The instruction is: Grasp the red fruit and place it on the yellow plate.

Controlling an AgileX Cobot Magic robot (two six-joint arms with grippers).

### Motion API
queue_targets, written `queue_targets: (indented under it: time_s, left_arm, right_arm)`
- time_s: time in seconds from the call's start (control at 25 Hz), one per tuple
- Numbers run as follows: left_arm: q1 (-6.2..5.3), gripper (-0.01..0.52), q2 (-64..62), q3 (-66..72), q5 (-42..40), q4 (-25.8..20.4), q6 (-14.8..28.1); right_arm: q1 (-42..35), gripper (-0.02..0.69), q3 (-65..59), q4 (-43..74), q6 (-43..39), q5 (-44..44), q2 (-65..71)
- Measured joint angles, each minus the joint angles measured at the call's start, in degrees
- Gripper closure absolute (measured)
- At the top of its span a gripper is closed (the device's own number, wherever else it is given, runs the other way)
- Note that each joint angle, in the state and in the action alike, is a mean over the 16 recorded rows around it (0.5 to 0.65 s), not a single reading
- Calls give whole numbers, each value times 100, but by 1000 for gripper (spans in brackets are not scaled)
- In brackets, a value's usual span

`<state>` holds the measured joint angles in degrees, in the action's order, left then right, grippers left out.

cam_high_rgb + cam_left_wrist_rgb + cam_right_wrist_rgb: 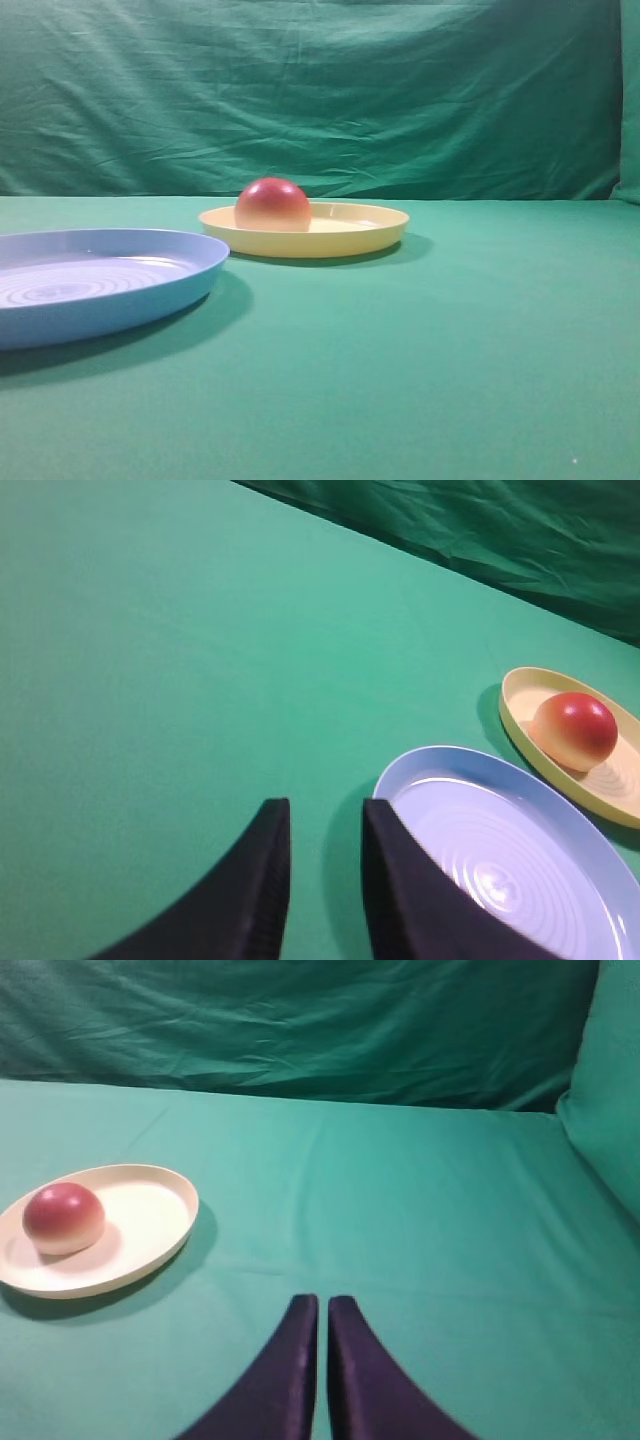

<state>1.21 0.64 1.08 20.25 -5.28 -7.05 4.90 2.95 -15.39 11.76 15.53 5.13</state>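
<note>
Black fingers [300, 1360] of the right gripper [322, 1305] lie almost pressed together, only a thin slit of cloth showing between them, and they pinch nothing. The left gripper [325, 820] has its dark fingers [255, 890] standing a little apart, a narrow strip of green between the tips, also empty. Both hang low over the green table [450, 350], pulled back toward its near edge; neither arm shows in the high view, so I judge them both parked well clear of the work.

Just beside the left fingers lies the rim of the light-blue plate [480, 855], near the table's left side. Beyond it, toward the back edge and the green drape [320, 90], sits the yellow plate [365, 228], and the red fruit [272, 205] rests flat-side down inside it, close to its left rim. From where I stand the job looks finished.

The fruit seems a smooth, hard, light dome, probably plastic, so glossy it could squirt out of a pinch. If it needed lifting again, I would spread the fingers wide and close them low across its broadest part, near the pale base, coming down from above. The plate looks light too and may slide if nudged.
</note>
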Motion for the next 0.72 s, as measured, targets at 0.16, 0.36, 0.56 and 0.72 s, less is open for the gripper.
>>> queue_targets:
  time_s: [0.16, 0.36, 0.56, 0.72]
  left_arm:
    - [0, 357, 0, 0, 0, 0, 0]
    - [0, 357, 0, 0, 0, 0, 0]
    - [0, 357, 0, 0, 0, 0, 0]
    - [0, 357, 0, 0, 0, 0, 0]
  right_arm:
    - [-60, 665, -277, -15, 0, -4, -327]
    - [-84, 665, -434, 4, 0, 99, -536]
    - [-87, 665, -450, 66, 0, 300, -579]
    - [-91, 665, -450, 170, -30, 453, -583]
